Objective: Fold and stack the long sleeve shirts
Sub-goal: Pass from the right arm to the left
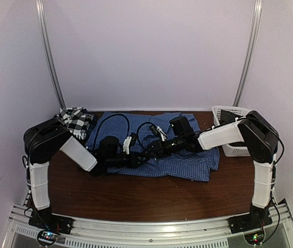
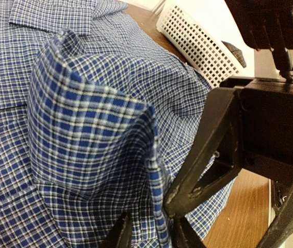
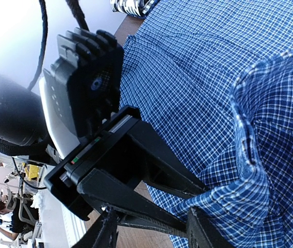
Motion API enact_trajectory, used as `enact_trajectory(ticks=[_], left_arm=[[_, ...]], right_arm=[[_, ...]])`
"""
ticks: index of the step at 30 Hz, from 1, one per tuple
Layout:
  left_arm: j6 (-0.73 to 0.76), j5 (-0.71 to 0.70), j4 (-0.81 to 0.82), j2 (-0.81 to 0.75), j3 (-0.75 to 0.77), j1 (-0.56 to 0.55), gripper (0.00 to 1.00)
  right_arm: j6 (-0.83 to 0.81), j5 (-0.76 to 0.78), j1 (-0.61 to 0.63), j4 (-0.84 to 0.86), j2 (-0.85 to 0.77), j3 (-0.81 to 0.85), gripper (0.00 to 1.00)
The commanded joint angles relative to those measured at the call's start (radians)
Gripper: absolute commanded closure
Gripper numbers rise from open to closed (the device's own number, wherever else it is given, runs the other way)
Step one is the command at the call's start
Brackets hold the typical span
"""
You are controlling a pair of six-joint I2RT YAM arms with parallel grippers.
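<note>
On the brown tabletop (image 1: pixel 136 199), spread across the middle, the blue fine-check shirt (image 1: pixel 188 164). White basket (image 1: pixel 224 109) to its right, black-and-white plaid shirt (image 1: pixel 76 121) bunched at back left. Left gripper (image 2: pixel 151 235) narrow, closing on the hem of a raised fold (image 2: pixel 100 129). Right gripper (image 3: pixel 151 232) half apart at the same fold; cannot tell whether gripping. Likely trouble: hem slipping from too shallow a pinch, or fingers colliding, crowded so close.
</note>
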Motion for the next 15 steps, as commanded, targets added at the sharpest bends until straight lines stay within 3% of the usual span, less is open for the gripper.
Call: enact_trajectory(ticks=[1, 6, 11, 15], left_arm=[[-0.013, 0.037, 0.123, 0.025, 0.033, 0.018, 0.76], [-0.025, 0.079, 0.135, 0.036, 0.034, 0.033, 0.99], [-0.093, 0.188, 0.169, -0.041, -0.014, 0.096, 1.00], [-0.083, 0.277, 0.010, -0.148, 0.022, 0.134, 1.00]], right_arm=[[0.015, -0.019, 0.001, 0.024, -0.034, -0.018, 0.53], [0.015, -0.015, -0.007, 0.024, -0.055, -0.028, 0.52], [-0.028, 0.042, -0.063, -0.041, -0.149, -0.068, 0.45], [-0.096, 0.189, -0.122, -0.155, -0.281, -0.119, 0.42]])
